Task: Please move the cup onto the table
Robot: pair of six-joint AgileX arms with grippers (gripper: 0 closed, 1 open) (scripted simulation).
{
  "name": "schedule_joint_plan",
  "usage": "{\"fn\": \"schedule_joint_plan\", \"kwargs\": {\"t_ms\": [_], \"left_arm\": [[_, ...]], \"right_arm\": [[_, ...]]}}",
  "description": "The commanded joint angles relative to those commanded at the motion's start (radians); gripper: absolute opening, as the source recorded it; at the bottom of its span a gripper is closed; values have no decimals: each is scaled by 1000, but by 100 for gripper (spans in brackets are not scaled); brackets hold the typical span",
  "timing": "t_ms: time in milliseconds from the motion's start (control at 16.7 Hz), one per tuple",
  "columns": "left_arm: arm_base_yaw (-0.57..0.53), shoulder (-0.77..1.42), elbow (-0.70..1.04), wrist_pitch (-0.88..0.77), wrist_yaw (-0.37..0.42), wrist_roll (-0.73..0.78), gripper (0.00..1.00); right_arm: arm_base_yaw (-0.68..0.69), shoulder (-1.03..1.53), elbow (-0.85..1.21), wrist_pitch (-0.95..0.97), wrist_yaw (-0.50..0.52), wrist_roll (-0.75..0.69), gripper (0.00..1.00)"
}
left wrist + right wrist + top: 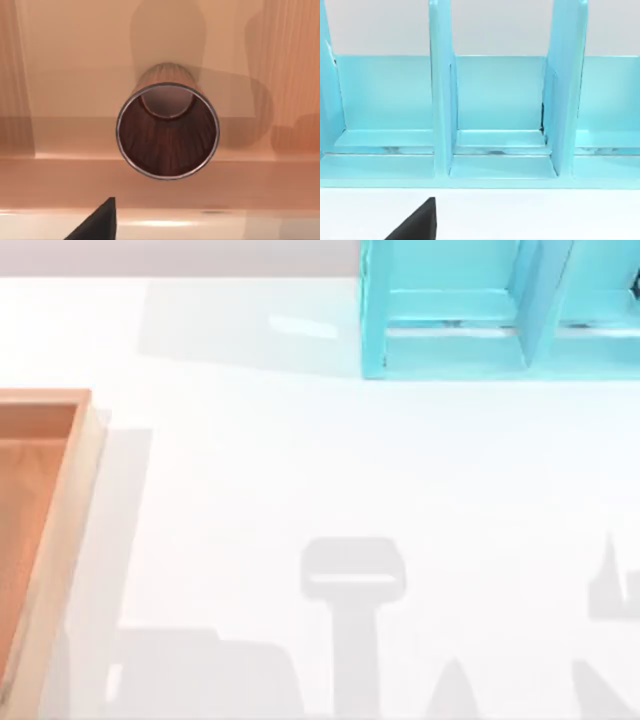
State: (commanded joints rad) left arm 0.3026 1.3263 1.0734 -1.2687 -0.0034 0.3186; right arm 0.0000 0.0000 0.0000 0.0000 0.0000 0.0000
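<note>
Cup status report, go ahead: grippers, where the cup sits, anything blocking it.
Left gripper's finger faces the cup; grip state unreadable. Cup upright inside the wooden tray, not yet on the table. Right gripper's finger faces the blue shelf unit. Tray wall in front of the cup.

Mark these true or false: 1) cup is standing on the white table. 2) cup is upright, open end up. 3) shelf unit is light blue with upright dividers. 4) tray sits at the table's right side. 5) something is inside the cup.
1) False. In the left wrist view the cup stands inside the wooden tray, not on the table.
2) True. Its round rim faces the camera and the dark inside is visible.
3) True. The shelf unit is light blue, split by upright dividers.
4) False. The wooden tray lies at the table's left side in the top view.
5) False. The cup's inside looks empty down to its base.
</note>
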Motion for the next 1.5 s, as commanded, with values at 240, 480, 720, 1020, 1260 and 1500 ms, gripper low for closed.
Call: {"fn": "schedule_joint_plan", "kwargs": {"t_ms": [240, 480, 720, 1020, 1260, 1500], "left_arm": [[21, 55, 60, -56, 0, 22, 100], [17, 53, 54, -51, 0, 20, 100], [21, 78, -41, 61, 0, 22, 100], [26, 129, -228, 316, 0, 28, 100], [28, 143, -274, 365, 0, 30, 100], [28, 143, -274, 365, 0, 30, 85]], "right_arm": [[0, 0, 0, 0, 0, 0, 100], [0, 0, 0, 0, 0, 0, 100], [0, 0, 0, 0, 0, 0, 100], [0, 0, 0, 0, 0, 0, 100], [0, 0, 0, 0, 0, 0, 100], [0, 0, 0, 0, 0, 0, 100]]}}
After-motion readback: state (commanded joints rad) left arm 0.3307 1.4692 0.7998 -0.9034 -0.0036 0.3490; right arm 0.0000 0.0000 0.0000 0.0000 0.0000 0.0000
